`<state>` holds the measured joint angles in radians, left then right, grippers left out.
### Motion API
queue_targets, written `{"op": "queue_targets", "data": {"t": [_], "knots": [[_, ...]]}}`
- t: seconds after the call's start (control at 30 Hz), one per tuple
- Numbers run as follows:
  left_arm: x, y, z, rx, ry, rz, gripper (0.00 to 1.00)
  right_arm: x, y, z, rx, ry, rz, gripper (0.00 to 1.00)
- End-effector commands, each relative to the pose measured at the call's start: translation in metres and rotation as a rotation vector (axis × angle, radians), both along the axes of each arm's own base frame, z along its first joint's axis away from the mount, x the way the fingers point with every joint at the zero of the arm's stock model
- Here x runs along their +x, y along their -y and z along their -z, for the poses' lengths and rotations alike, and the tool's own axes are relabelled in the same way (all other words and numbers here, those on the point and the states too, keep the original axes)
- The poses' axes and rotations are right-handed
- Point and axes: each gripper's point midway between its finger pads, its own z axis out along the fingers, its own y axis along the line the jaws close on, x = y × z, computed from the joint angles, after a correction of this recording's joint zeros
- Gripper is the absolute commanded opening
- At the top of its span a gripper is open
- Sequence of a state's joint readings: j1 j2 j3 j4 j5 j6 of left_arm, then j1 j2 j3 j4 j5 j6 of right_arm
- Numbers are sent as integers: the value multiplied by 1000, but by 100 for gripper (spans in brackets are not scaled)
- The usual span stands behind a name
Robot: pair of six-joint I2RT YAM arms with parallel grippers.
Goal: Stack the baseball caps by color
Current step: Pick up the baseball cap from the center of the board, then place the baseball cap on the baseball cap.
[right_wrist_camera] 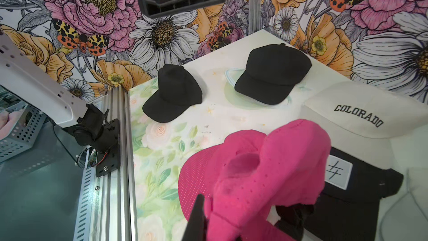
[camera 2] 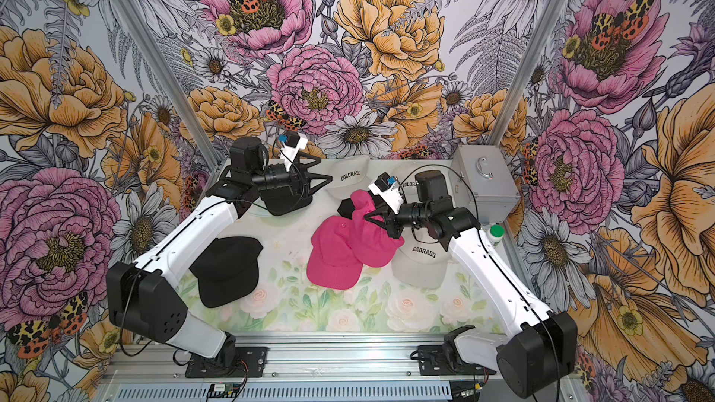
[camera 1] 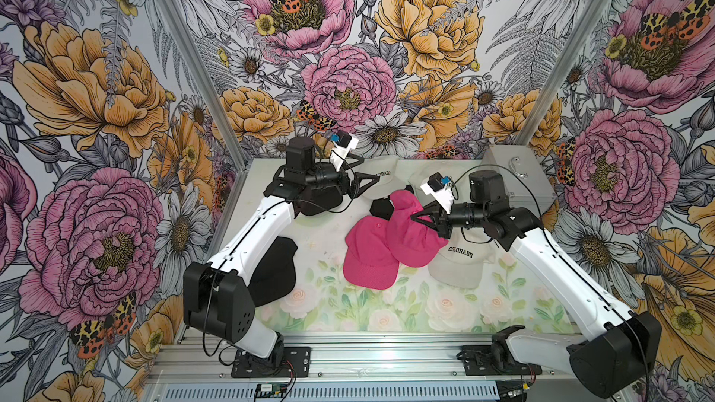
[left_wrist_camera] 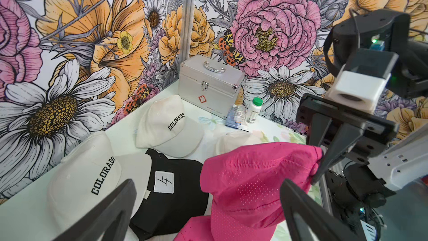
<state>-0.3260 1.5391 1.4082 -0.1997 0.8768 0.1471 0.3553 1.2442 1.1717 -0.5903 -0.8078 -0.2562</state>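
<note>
Pink stack is the step I'm on right now. The right gripper (camera 1: 416, 217) is pinched tight on the crown of the held pink cap (camera 1: 410, 237), which hangs crumpled just right of centre in both top views. It overlaps the edge of the flat pink cap (camera 1: 367, 259) lying on the table (camera 1: 321, 233); whether the two actually touch I honestly can't tell from this angle.

The left gripper (camera 1: 365, 170) is up and left of centre, fingers spread wide, holding nothing; it hovers over a black cap (camera 2: 286, 203).

Next move as I see it: slide the held cap across until its crown is over the flat one's crown, brims the same way; lower; let go. The fabric's floppy, so I'd guess it lands bunched and needs a nudge. The cream and black piles aren't built yet; another black cap (camera 2: 228, 268) lies lower left.

Readable stuff: black "COLORADO" on the upper cream cap (camera 1: 379, 179) and the right cream cap (camera 1: 460, 264); a white patch (left_wrist_camera: 163, 181) with a slashed double-line mark on the patch cap (left_wrist_camera: 171, 195); a red cross-ish emblem on the silver case (left_wrist_camera: 208, 84), with the print beneath it too small to read.
</note>
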Motion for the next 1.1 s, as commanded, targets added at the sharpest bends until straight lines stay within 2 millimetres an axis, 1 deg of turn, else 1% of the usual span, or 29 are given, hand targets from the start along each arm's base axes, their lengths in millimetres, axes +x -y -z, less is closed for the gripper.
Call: {"op": "queue_targets", "data": {"t": [0.0, 0.07, 0.13, 0.2, 0.27, 0.33, 0.43, 0.5, 0.57, 0.7, 0.73, 0.77, 0.8, 0.93, 1.03, 1.07], "knots": [[-43, 13, 10, 40, 102, 237, 99, -14, -3, -2, -92, 137, -107, 0], [-63, 19, 15, 71, 162, 320, 99, -21, -7, -1, -110, 210, -163, 0], [-74, 25, 24, 138, 211, 335, 99, -26, -11, -1, -116, 255, -206, 0], [-83, 29, 34, 210, 250, 352, 99, -27, -14, 1, -134, 286, -226, 0], [-98, 29, 39, 247, 269, 416, 99, -27, -17, 5, -167, 326, -246, 0], [-108, 25, 43, 282, 261, 459, 99, -31, -19, 12, -203, 362, -284, 0], [-120, 22, 53, 354, 244, 504, 99, -38, -20, 13, -228, 401, -338, 0], [-121, 23, 63, 416, 253, 501, 99, -43, -20, 10, -231, 427, -358, 0], [-117, 26, 74, 478, 255, 487, 99, -51, -20, 8, -220, 456, -394, 0], [-107, 34, 81, 513, 223, 471, 98, -67, -23, 2, -176, 473, -443, 0], [-106, 37, 83, 520, 216, 470, 95, -70, -24, -1, -163, 474, -450, 0], [-106, 39, 84, 526, 212, 471, 89, -72, -24, -3, -153, 476, -455, 0], [-106, 41, 84, 525, 214, 475, 80, -73, -24, -4, -147, 477, -458, 0], [-111, 43, 75, 488, 209, 484, 19, -73, -22, -1, -158, 468, -442, 0], [-119, 38, 67, 462, 217, 491, 0, -71, -19, 3, -163, 413, -406, 0], [-122, 35, 64, 446, 221, 497, 0, -72, -18, 5, -160, 386, -394, 1]]}}
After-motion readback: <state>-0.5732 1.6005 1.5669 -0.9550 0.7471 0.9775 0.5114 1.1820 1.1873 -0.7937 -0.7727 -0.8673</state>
